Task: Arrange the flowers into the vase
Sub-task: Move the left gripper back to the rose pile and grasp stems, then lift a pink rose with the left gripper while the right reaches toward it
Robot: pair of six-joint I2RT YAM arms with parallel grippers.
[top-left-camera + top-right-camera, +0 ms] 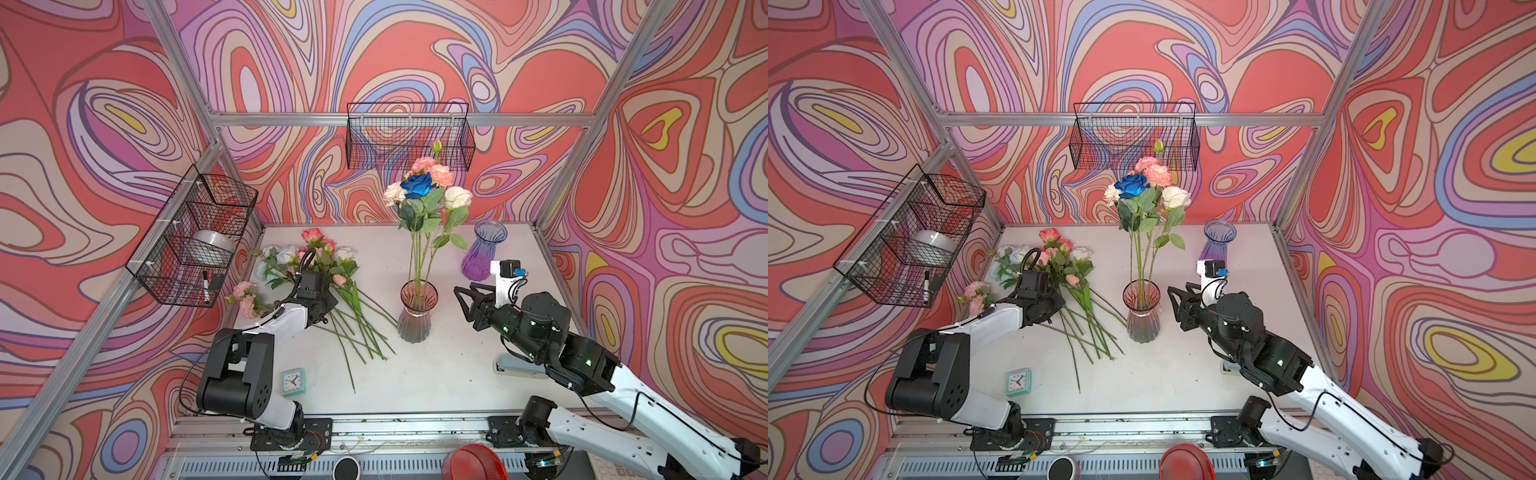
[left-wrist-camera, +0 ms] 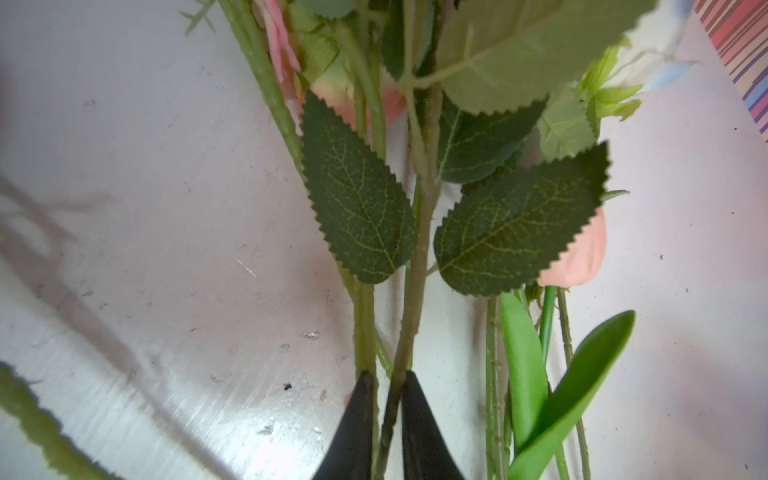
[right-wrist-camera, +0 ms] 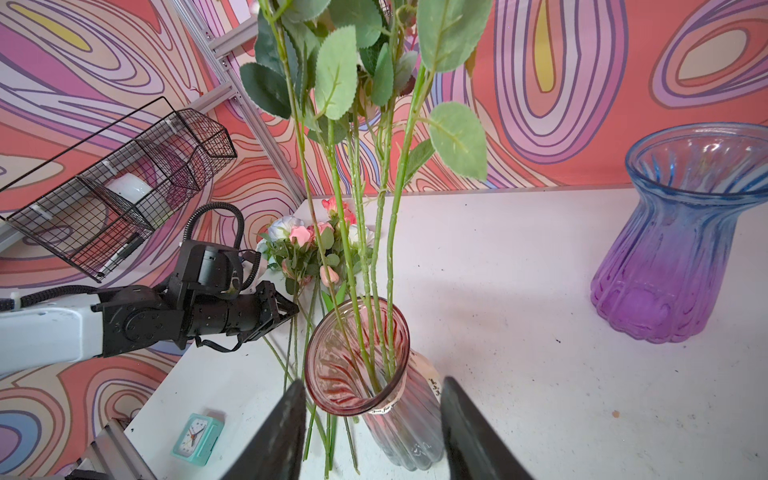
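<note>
A pink-grey glass vase (image 1: 417,311) (image 1: 1142,311) (image 3: 357,361) stands mid-table and holds several long-stemmed flowers (image 1: 419,185), among them a deep blue rose, white and peach blooms. More flowers (image 1: 316,257) (image 1: 1059,257) lie in a pile at the left, with their stems fanned toward the front. My left gripper (image 1: 326,307) (image 2: 386,386) is down on that pile, shut on one green stem (image 2: 415,291) just below a pair of dark leaves. To the right of the vase, apart from it, my right gripper (image 1: 459,297) (image 3: 371,384) is open with nothing between its fingers.
A purple-blue glass vase (image 1: 484,249) stands at the back right. A mint clock (image 1: 293,381) sits near the front left, and a stapler (image 1: 515,368) lies under the right arm. Wire baskets hang on the left wall (image 1: 195,237) and on the back wall (image 1: 409,137).
</note>
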